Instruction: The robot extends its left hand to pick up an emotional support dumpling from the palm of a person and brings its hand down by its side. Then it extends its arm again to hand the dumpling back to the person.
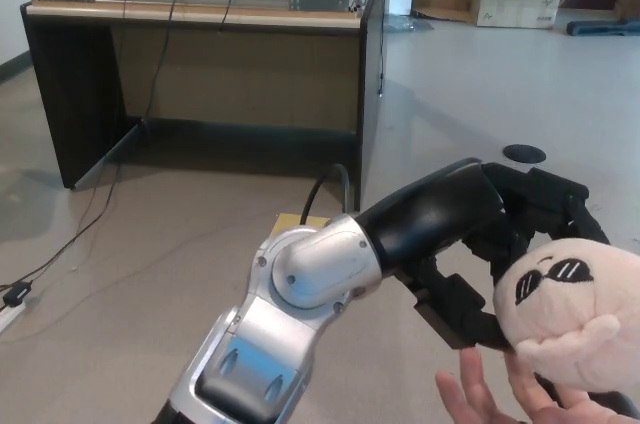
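**Robot's left hand curled around a plush dumpling above a person's palm**

The robot's left arm, silver at the elbow and black at the forearm, reaches in from the lower left toward the lower right corner. Its black left hand (520, 234) sits at about four o'clock from the picture's centre. The emotional support dumpling (572, 316), a pale pink plush with printed sunglasses, lies just beyond the hand at about five o'clock from it, its face turned toward the camera. The thick fingers (560, 202) arch over the dumpling's top and far side, while the thumb (460, 312) hooks in below at its near side, so the hand is wrapped loosely around the toy and touching it. Whether the grip is firm cannot be told. Directly under the dumpling, at six o'clock, a person's hand (492, 399) lies open, fingertips spread. No right hand shows. A wooden desk (200, 54) stands well apart at eleven o'clock.
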Available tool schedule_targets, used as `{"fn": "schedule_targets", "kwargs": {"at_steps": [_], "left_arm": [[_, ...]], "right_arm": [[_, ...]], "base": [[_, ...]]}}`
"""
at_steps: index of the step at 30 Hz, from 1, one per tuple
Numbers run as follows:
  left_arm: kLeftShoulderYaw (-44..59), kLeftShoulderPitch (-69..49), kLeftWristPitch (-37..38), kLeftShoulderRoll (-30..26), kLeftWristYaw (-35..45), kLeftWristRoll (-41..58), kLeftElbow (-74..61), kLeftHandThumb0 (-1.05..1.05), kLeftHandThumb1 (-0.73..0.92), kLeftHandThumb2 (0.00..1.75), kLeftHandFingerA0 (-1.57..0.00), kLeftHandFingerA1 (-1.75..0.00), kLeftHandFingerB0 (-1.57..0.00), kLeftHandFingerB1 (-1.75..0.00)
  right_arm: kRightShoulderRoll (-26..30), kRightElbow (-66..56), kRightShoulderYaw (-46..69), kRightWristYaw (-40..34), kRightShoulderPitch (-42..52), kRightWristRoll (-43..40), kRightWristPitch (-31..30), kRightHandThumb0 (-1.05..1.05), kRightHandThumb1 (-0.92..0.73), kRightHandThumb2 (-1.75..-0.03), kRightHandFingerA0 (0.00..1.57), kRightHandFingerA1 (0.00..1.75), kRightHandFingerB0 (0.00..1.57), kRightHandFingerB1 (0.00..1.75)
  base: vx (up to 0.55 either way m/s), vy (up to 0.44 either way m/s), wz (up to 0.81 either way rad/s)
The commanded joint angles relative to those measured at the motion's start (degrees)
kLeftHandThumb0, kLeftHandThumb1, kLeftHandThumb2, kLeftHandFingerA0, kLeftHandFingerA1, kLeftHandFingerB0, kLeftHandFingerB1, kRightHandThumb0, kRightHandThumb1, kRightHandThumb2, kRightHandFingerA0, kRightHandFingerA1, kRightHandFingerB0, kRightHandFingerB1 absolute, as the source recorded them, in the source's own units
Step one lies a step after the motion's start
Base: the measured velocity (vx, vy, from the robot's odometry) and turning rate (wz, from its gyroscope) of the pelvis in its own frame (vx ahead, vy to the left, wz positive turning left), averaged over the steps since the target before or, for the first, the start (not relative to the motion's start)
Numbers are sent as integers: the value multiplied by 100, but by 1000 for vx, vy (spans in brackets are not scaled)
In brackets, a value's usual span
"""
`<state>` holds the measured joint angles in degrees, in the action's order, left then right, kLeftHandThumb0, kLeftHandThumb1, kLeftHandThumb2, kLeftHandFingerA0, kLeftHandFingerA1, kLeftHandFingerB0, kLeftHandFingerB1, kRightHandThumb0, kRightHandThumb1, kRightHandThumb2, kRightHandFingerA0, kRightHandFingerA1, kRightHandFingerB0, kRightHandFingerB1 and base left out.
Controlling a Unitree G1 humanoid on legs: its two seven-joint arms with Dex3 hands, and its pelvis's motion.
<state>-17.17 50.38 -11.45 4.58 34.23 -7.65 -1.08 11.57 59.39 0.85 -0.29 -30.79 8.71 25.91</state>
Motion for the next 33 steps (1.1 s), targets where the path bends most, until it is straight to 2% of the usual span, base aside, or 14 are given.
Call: {"fn": "schedule_targets", "kwargs": {"at_steps": [1,2,4,8,11,14,15,18,21,22,25,28,29,33], "left_arm": [[229,27,-722,96,1,520,-145,-17,70,82,-92,-146,-86,-105],[375,10,-945,180,-57,696,-175,-16,69,86,-96,-146,-84,-113],[904,-1,-1600,403,-294,1169,-264,-16,69,82,-100,-139,-86,-108],[1083,9,-1826,482,-344,1255,-314,-16,69,82,-100,-139,-86,-108],[1934,195,-2486,505,-625,1772,-296,-10,80,74,-98,-147,-83,-108],[2110,261,-2667,505,-649,1863,-298,-10,80,74,-98,-147,-83,-108],[2424,381,-2943,386,-729,2009,-306,-12,81,70,-104,-150,-85,-104],[3086,610,-3429,90,-805,2376,-252,-13,79,73,-104,-149,-83,-104],[3147,641,-3513,85,-800,2396,-257,-13,79,73,-104,-149,-83,-104],[3389,642,-3573,-106,-737,2531,-190,-21,79,63,-107,-138,-82,-101],[3765,651,-3689,-391,-644,2734,-94,-21,79,63,-107,-138,-82,-101],[4204,544,-3933,-701,-537,3021,-94,-20,80,63,-105,-137,-82,-95],[4399,420,-4044,-869,-463,3153,-166,-19,83,65,-98,-145,-81,-94],[4882,-11,-4279,-1241,-295,3501,-452,-17,87,65,-96,-145,-79,-101]], "right_arm": [[227,90,-271,-298,-121,392,356,-40,-67,-61,77,53,60,42],[221,99,-283,-299,-144,373,302,-37,-64,-60,79,51,67,45],[186,58,-281,-271,-158,294,185,-30,-62,-59,78,46,65,42],[184,44,-294,-274,-155,288,173,-30,-62,-59,78,46,65,42],[174,96,-293,-250,-147,272,235,-30,-62,-59,78,46,64,41],[173,94,-285,-234,-140,259,247,-30,-62,-59,78,46,64,41],[165,107,-283,-252,-130,260,264,-30,-61,-59,80,46,64,41],[156,132,-273,-268,-95,251,321,-30,-62,-59,80,47,65,41],[155,135,-272,-267,-94,250,326,-30,-62,-59,80,47,65,41],[145,144,-269,-281,-81,248,321,-30,-62,-59,79,47,64,41],[130,157,-265,-302,-63,245,313,-30,-62,-59,79,47,64,41],[138,175,-264,-332,-16,257,333,-30,-61,-59,79,46,64,41],[140,188,-265,-351,7,263,352,-29,-61,-58,80,47,64,41],[138,188,-257,-369,98,256,368,-29,-61,-58,80,47,64,41]], "base": [[0,0,0],[0,0,0],[0,0,0],[0,0,0],[0,0,0],[0,0,0],[0,0,0],[0,0,0],[0,0,0],[0,0,0],[0,0,0],[0,0,0],[0,0,0],[0,0,0]]}}
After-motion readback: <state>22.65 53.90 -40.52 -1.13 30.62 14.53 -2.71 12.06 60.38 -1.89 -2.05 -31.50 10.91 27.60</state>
